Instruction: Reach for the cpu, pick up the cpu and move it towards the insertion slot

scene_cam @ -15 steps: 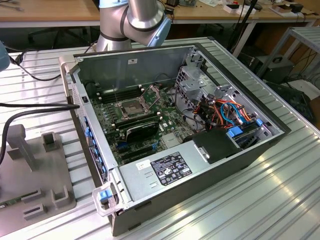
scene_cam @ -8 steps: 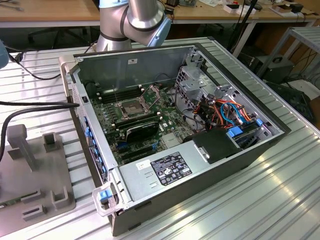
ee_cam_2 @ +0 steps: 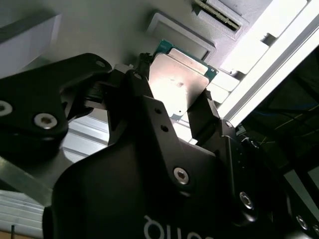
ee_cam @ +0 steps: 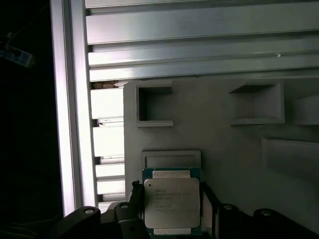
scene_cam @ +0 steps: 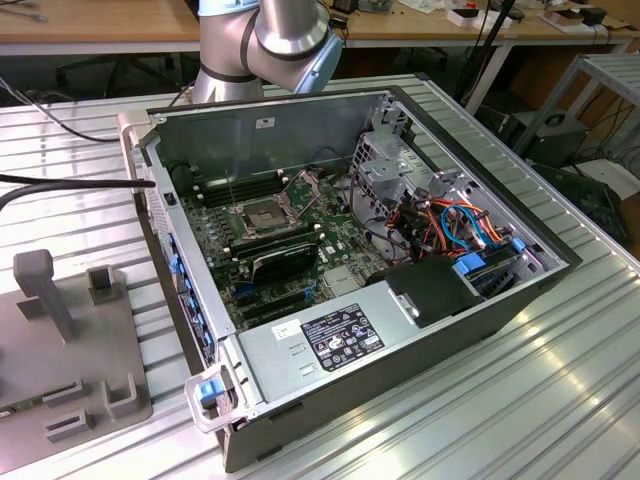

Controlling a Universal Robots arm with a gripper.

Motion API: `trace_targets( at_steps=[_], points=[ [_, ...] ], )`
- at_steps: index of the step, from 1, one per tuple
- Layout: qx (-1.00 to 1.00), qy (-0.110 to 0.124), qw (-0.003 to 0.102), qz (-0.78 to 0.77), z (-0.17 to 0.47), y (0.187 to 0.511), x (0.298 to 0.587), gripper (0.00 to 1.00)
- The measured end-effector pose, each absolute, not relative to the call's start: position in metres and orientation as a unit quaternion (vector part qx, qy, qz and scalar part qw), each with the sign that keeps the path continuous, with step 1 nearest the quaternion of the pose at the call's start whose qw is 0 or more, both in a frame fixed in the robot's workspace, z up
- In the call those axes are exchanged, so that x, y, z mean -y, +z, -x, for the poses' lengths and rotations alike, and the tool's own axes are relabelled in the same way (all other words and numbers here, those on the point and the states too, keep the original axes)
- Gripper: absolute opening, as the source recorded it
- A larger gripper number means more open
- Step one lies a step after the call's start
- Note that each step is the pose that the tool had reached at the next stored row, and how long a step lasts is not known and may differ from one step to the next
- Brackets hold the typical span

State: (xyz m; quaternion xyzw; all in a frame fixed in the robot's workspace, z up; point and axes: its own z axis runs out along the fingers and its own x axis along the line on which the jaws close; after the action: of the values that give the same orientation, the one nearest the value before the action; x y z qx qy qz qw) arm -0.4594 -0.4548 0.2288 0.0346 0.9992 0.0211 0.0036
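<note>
One open grey metal computer case lay on one ribbed aluminium table, with one silver-framed square insertion slot on its board. Over one pale grey moulded tray, the black gripper seemingly clenched its two fingers on the one silvery square cpu.

The cpu is pale silver with a green border, the jaws black. The desk is ribbed silver; the insertion slot is silver-framed, dark inside.
</note>
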Motion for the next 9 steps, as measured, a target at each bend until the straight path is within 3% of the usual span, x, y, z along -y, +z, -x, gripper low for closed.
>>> trace_targets(
  at_steps=[9],
  points=[
    [-0.999,0.021,0.004,-0.035,0.459,0.244,0.455,0.55]
  ],
)
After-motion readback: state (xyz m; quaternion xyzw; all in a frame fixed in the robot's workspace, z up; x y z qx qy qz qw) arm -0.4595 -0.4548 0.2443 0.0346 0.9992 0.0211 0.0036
